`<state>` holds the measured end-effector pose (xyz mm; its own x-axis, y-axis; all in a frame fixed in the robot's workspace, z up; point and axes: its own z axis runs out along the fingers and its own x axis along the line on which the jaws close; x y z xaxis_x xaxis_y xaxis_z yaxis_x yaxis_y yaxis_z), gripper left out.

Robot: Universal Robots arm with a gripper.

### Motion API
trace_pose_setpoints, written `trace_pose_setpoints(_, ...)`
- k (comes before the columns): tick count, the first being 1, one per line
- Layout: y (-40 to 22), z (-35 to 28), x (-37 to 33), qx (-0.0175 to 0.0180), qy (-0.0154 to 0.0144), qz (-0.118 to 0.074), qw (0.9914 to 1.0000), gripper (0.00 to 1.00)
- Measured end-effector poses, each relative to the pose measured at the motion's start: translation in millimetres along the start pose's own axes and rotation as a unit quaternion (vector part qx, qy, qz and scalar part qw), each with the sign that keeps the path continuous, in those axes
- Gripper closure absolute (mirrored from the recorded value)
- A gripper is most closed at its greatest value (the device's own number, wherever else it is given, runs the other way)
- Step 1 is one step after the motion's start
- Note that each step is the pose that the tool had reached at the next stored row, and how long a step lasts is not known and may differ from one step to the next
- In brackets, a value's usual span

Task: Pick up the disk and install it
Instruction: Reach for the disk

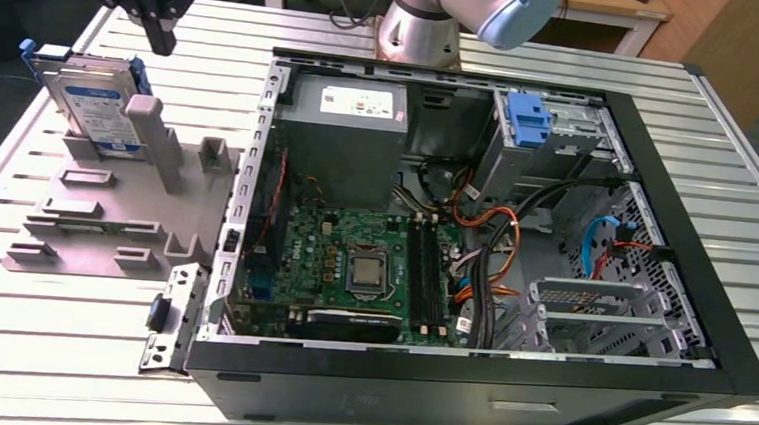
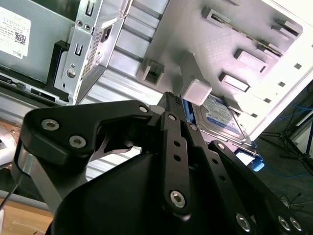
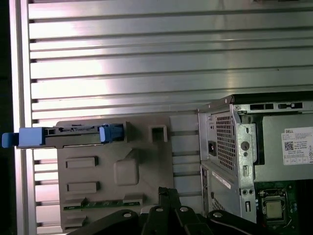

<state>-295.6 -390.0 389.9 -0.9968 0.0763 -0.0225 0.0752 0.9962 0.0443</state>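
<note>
The arm (image 1: 423, 25) has silver-grey round tube sections, with a pale blue cap (image 1: 521, 12) on the joint. The claw (image 2: 170, 98) is matt black, built from flat linkage bars (image 2: 178, 147) fastened with silver screws (image 2: 178, 197).

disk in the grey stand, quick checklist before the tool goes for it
1. Silver metal hard drive with blue side frame standing upright in grey plastic stand: ok.
2. Tool apart from the drive, holding nothing: ok.
3. Tool open for a grasp: not ok, it is shut.
4. Black computer case with its side open: ok.
</note>
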Motion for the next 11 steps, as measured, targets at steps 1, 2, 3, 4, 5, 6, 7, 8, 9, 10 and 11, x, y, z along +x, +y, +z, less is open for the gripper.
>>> trace_pose_setpoints(1, 0.2, 0.0, 0.4, 0.0000, 0.0001, 0.000, 1.00000, 0.89)
trace_pose_setpoints(2, 0.4, 0.1, 1.1, 0.0001, 0.0001, 0.000, 1.00000, 0.89)
trace_pose_setpoints(3, 0.6, 0.2, 1.9, 0.0000, 0.0001, -0.001, 1.00000, 0.89)
trace_pose_setpoints(4, 0.7, 0.3, 2.6, 0.0000, 0.0002, -0.004, 0.99999, 0.89)
trace_pose_setpoints(5, 0.9, 0.4, 3.2, -0.0001, 0.0003, -0.006, 0.99998, 0.89)
trace_pose_setpoints(6, 1.2, 0.4, 3.9, -0.0001, 0.0004, -0.008, 0.99997, 0.89)
trace_pose_setpoints(7, 1.8, 0.4, 5.6, -0.0001, 0.0005, -0.009, 0.99996, 0.89)
trace_pose_setpoints(8, 2.6, 0.5, 7.4, -0.0001, 0.0005, -0.010, 0.99995, 0.89)
trace_pose_setpoints(9, 3.4, 0.6, 9.4, -0.0002, 0.0005, -0.010, 0.99995, 0.89)
trace_pose_setpoints(10, 4.3, 0.7, 11.5, -0.0002, 0.0005, -0.010, 0.99995, 0.89)
trace_pose_setpoints(11, 4.9, 0.7, 13.7, -0.0001, 0.0005, -0.010, 0.99995, 0.89)
